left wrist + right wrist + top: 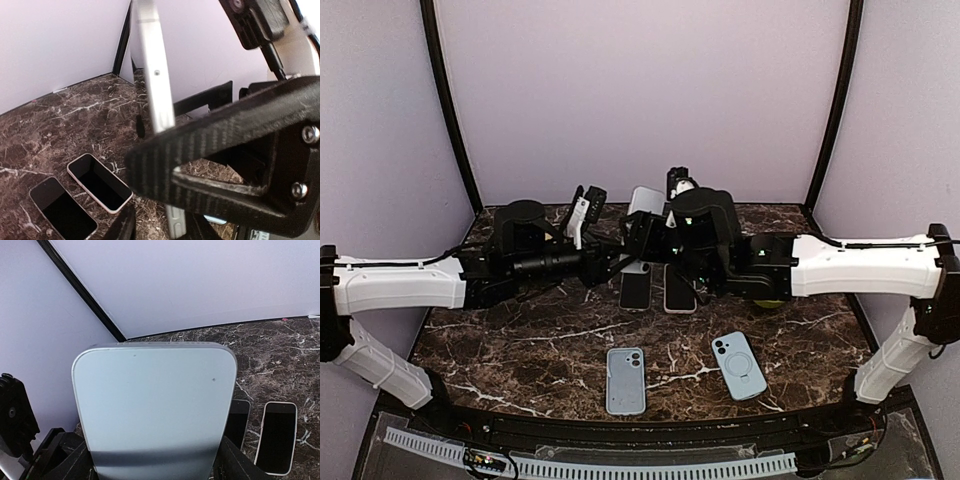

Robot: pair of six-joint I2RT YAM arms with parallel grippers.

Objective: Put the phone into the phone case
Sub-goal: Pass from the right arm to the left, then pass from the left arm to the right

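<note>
Table (520,340): dark brown marble pattern, white veining, glossy; fills the lower half of the top view.

Left arm (400,285): white link coming in from the left edge, black forearm nearly level, reaching to frame centre. Right arm (865,265): mirrors it from the right edge, with a bulky black wrist at centre. The 2 wrists meet above the far middle of the table.

Phone (155,405): held upright off the table, at upper centre of the top view. Flat pale blue-grey face, rounded corners, thin silver metal edge.

Right gripper (155,467): jaws stand wide, 1 black finger on each side edge of the phone's lower end, gripping it across its width.

Left gripper (625,250): black fingertips show on either side of the phone's edge in the left wrist view. Jaws are partly closed around it, but contact can't be made out.

2 spare phones (635,290) (680,292): flat, black screens up, side by side just below the wrists.

Plain case (626,380): grey-blue, flat, bottom centre. Ring case (738,365): lighter blue, circular ring on its face, slightly tilted, right of the plain case.
</note>
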